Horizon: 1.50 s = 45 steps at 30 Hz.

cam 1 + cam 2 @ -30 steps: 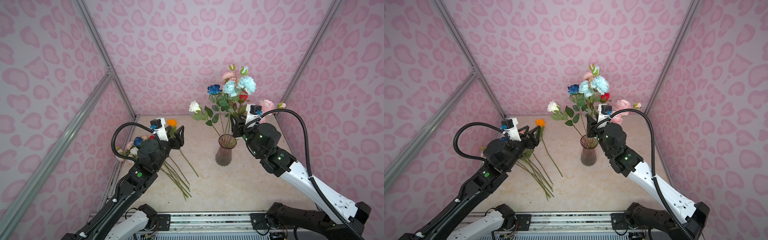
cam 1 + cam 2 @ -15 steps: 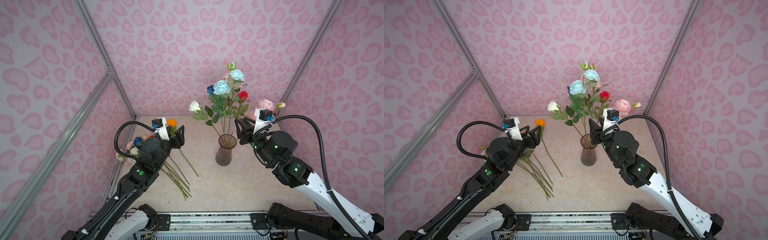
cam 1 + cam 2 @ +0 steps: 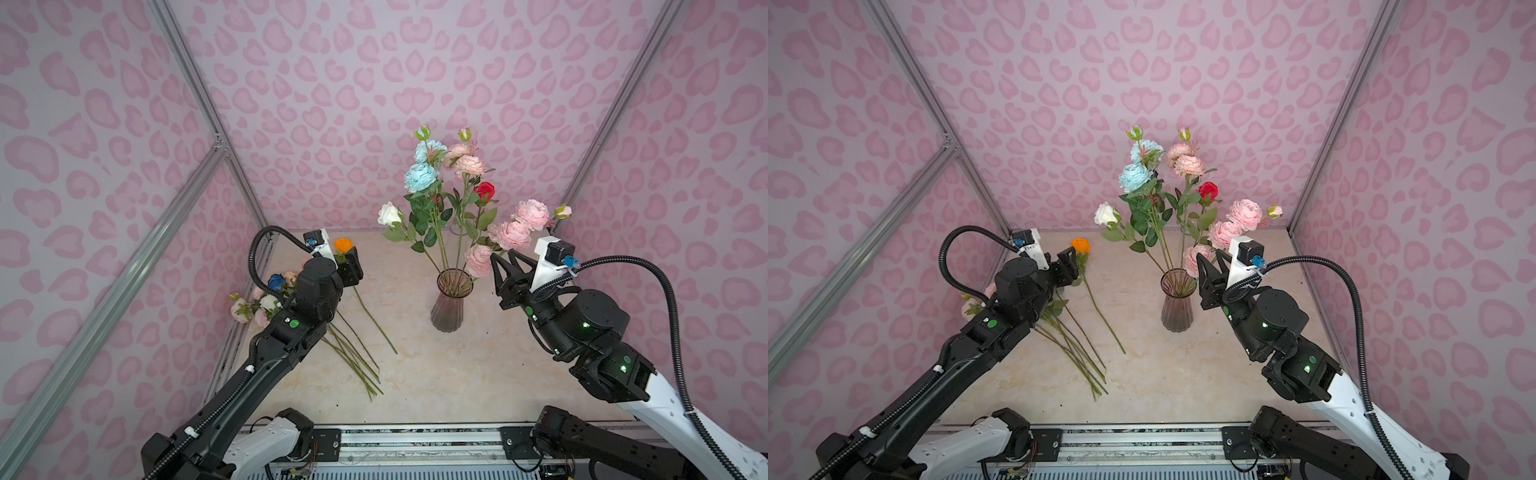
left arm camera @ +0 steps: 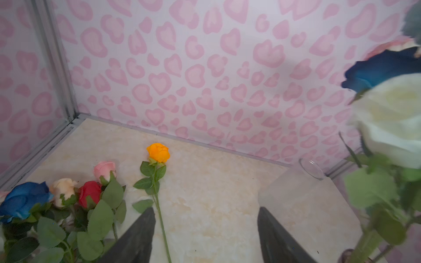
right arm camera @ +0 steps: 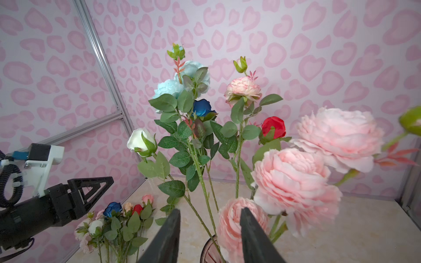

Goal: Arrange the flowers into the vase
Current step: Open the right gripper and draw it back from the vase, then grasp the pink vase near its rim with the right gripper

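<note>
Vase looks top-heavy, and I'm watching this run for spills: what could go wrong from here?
1. The right claw stands open right beside the lowest pink peony. A careless move might snag it and tip the narrow vase under its tall stems.
2. In the left wrist view, the orange rose has its stem off-centre, close to one side of the open left claw. Closing could pinch a leaf or miss.

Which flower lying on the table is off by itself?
The orange rose: it lies apart, while the other loose flowers are heaped together.
</note>
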Available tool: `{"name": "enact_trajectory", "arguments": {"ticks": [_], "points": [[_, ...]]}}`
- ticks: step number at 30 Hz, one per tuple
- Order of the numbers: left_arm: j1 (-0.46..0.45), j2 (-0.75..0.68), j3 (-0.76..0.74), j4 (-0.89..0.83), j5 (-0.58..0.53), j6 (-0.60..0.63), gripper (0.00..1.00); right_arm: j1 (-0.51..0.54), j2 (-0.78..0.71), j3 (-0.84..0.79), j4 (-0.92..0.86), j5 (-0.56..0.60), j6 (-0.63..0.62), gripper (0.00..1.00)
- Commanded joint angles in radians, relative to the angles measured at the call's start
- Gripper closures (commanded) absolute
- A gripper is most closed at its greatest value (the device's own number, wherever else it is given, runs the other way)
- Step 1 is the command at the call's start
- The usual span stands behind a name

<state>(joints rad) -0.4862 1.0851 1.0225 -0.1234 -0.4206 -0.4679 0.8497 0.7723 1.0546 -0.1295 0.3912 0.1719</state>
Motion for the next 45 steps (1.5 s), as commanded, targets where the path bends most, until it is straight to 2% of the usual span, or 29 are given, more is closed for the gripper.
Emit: {"name": "enact_trajectory", "arguments": {"ticks": [1, 5, 10, 14, 16, 18, 24, 29, 32, 35, 41, 45], "points": [[0.036, 0.055, 0.044, -0.093, -0.038, -0.112, 0.28, 0.001, -0.033, -0.03, -0.017, 0.003, 0.001, 0.56], [0.081, 0.111, 0.067, -0.167, 0.005, -0.19, 0.31, 0.001, -0.078, -0.084, 0.002, 0.003, 0.014, 0.57], [0.092, 0.116, -0.004, -0.18, 0.048, -0.28, 0.32, 0.002, -0.102, -0.122, -0.038, 0.01, 0.023, 0.57], [0.091, 0.136, -0.087, -0.158, 0.127, -0.332, 0.33, -0.012, -0.123, -0.166, -0.109, 0.058, 0.117, 0.54], [0.092, 0.156, -0.117, -0.171, 0.155, -0.352, 0.34, -0.033, -0.114, -0.154, -0.203, 0.113, 0.203, 0.52], [0.093, 0.165, -0.133, -0.174, 0.18, -0.348, 0.36, -0.07, -0.108, -0.138, -0.293, 0.111, 0.275, 0.52], [0.092, 0.12, -0.165, -0.189, 0.191, -0.316, 0.36, -0.218, -0.115, -0.095, -0.529, -0.037, 0.451, 0.52], [0.091, 0.043, -0.239, -0.169, 0.194, -0.331, 0.36, -0.301, -0.119, -0.103, -0.612, -0.195, 0.578, 0.55], [0.092, -0.009, -0.279, -0.162, 0.208, -0.332, 0.36, -0.369, -0.056, -0.098, -0.621, -0.39, 0.625, 0.57], [0.091, -0.055, -0.304, -0.157, 0.222, -0.325, 0.36, -0.413, 0.023, -0.089, -0.58, -0.537, 0.651, 0.61], [0.092, -0.122, -0.335, -0.145, 0.284, -0.313, 0.36, -0.419, 0.182, -0.036, -0.496, -0.613, 0.687, 0.58], [0.091, -0.165, -0.35, -0.152, 0.292, -0.304, 0.36, -0.419, 0.287, -0.01, -0.472, -0.634, 0.705, 0.63]]}}
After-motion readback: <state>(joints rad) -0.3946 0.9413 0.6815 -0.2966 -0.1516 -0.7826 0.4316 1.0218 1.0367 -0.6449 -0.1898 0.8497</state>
